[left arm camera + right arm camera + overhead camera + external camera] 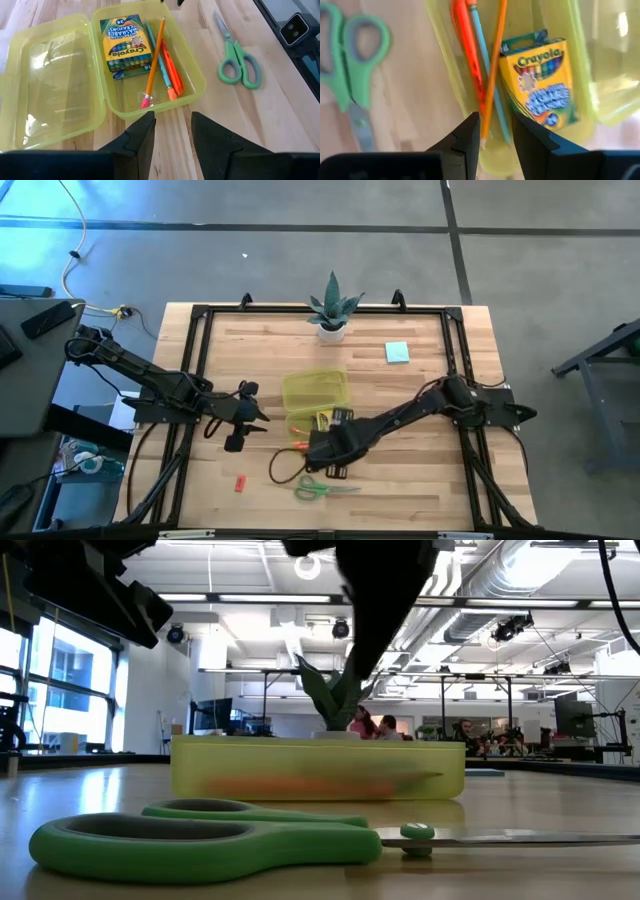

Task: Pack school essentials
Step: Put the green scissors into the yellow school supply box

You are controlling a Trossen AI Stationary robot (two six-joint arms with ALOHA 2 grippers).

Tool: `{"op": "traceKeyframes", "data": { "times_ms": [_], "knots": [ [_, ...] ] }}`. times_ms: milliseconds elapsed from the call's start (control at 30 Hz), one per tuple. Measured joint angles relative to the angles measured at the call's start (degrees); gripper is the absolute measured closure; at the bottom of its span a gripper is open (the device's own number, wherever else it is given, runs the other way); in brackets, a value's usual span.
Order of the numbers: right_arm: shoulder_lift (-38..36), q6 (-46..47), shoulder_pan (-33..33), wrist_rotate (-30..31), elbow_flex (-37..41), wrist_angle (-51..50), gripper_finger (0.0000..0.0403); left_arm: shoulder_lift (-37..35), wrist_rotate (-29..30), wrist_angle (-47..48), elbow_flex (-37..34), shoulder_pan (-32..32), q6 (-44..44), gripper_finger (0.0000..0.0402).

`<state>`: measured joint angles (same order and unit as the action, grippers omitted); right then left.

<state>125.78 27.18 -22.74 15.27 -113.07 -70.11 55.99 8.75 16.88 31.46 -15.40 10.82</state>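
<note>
School essentials are lying partly packed: a crayon box, orange pencil, blue pencil and orange marker sit in the open yellow case. The scissors, stiff and light, are waiting nearer, best pinched at the pivot. The right gripper is hovering over the case, fingers slightly parted, probably empty; the left gripper is idling unclenched at its left. The flat notepad and tiny red eraser are lying apart.

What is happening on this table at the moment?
Two robot arms are packing school things into an open yellow case. A crayon box, pencil and orange pen lie inside. The right gripper hovers open above them; the left gripper waits open nearby. The scissors, red eraser and blue notepad remain outside.
</note>
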Motion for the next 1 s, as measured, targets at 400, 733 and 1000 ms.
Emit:
{"op": "traceKeyframes", "data": {
  "times_ms": [400,733,1000],
  "knots": [
    [-0.5,11.1,-2.9,7.2,0.5,-20.0,0.0300,0.0,0.0,0.0,0.0,0.0,1.2,0.0282],
    [-1.6,14.5,-5.8,4.2,1.1,-18.4,0.0300,0.0,0.0,0.2,0.0,0.0,1.2,0.0282],
    [-1.5,16.5,-8.7,-1.3,6.0,-9.9,0.0300,0.0,0.0,0.0,0.0,0.0,1.2,0.0282]
  ]
}}
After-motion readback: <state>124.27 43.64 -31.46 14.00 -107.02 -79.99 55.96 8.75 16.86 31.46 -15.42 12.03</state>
